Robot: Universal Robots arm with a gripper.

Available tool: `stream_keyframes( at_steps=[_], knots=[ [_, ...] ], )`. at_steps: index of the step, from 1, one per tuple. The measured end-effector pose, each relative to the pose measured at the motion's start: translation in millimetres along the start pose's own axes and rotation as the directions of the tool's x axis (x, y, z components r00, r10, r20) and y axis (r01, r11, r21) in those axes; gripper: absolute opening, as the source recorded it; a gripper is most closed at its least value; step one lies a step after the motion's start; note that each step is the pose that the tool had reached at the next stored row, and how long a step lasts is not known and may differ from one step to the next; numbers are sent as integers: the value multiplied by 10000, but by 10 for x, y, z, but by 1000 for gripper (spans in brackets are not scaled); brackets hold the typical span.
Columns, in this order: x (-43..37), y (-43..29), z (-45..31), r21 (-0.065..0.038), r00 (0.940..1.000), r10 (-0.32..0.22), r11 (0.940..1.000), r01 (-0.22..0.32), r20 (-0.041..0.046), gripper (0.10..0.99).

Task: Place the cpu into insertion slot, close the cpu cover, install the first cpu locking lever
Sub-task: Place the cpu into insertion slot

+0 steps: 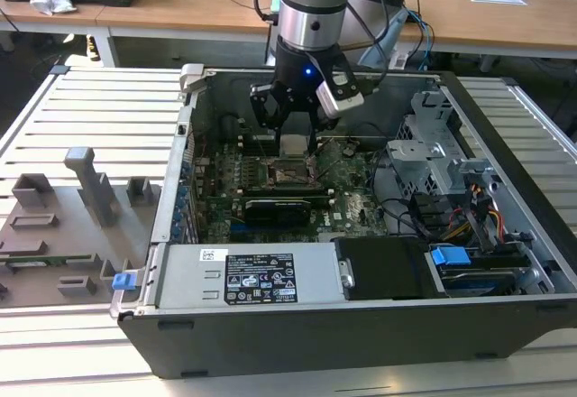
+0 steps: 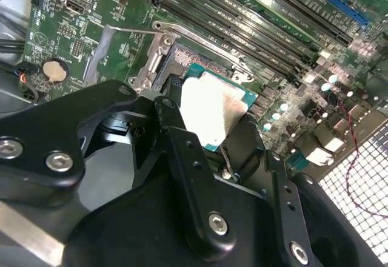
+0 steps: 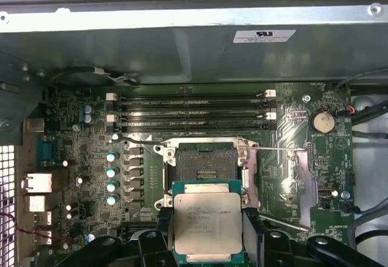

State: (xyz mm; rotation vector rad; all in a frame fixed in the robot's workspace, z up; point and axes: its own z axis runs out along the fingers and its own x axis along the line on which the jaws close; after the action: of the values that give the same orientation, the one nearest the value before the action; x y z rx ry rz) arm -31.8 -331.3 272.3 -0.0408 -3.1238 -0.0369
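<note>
- The gripper (image 1: 293, 141) hangs from the arm down inside the open computer case (image 1: 177, 158), over the middle of the green motherboard (image 1: 347, 189).
- Its two black fingers (image 3: 162, 221) are drawn in only as far as the chip's width. They pinch the cpu (image 3: 206, 224) by two opposite edges, and nothing else is between them.
- In the second wrist view the gripper (image 2: 209, 130) carries the cpu (image 2: 212, 112) flat, metal lid upward, clear of the board beneath it.
- The cpu is a small square with a pale silvery-grey top and a thin green rim. There is faint print on the lid.
- The insertion slot (image 3: 206, 162) lies open, its dark contact field bare inside the metal frame.
- In the first wrist view the chip overlaps one edge of that slot and is not seated in it.
- In the exterior view the cpu (image 1: 293, 144) shows just above the insertion slot (image 1: 290, 174).
- A thin wire lever (image 3: 276, 150) stands swung out beside the socket.
- The long black memory slots (image 3: 194, 112) run along its other side.
- A round coin battery (image 3: 322, 121) sits near the board's edge.
- A black expansion card (image 1: 279, 206) lies nearer than the socket, with the grey power supply (image 1: 243, 275) nearer still.
</note>
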Motion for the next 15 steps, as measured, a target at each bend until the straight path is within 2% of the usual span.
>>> stream_keyframes(
  at_steps=[4,15],
  knots=[
    [2,104,17,289,10000,6,9996,-6,7,541],
    [-4,112,122,332,10000,5,9995,-6,9,541]
  ],
)
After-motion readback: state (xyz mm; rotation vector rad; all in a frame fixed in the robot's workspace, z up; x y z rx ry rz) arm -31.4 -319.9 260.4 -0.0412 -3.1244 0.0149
